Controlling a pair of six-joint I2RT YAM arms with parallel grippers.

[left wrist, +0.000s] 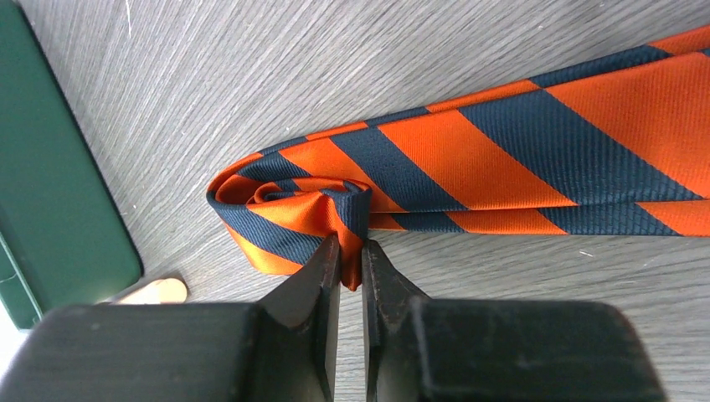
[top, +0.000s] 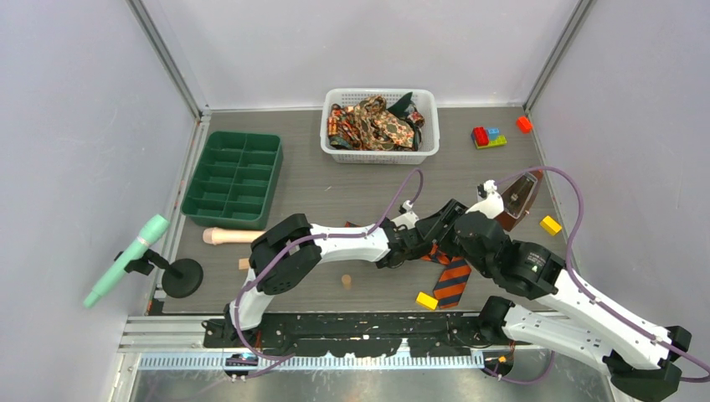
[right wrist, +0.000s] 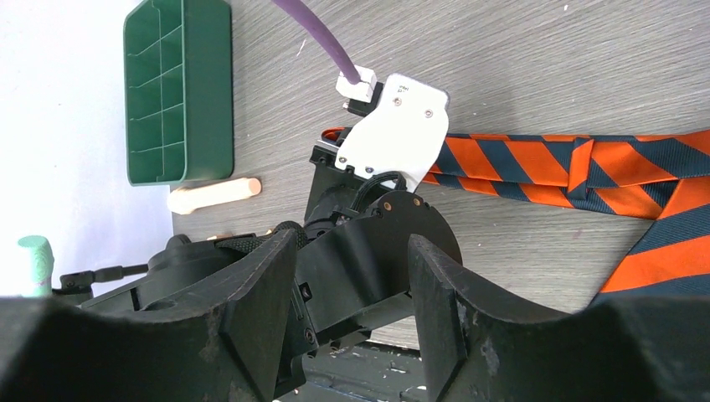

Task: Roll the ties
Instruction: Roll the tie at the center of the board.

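An orange-and-dark striped tie (top: 453, 281) lies on the table in front of the arms. In the left wrist view its near end is curled into a small roll (left wrist: 293, 205) and the rest (left wrist: 536, 151) runs off to the right. My left gripper (left wrist: 352, 255) is shut on the fabric edge of that roll. My right gripper (right wrist: 352, 243) is open and empty, hovering above the left arm's wrist (right wrist: 393, 126), with the tie (right wrist: 536, 163) beyond it. A brown-gold paisley tie (top: 373, 126) and a dark green tie (top: 403, 104) lie in the white basket (top: 381, 156).
A green compartment tray (top: 234, 177) stands at the left, with a wooden cylinder (top: 226, 237) in front of it. Yellow blocks (top: 550, 224) (top: 427, 300), coloured bricks (top: 490, 136) and a small peg (top: 346, 281) lie about. A mint green object on a stand (top: 126, 260) is at the far left.
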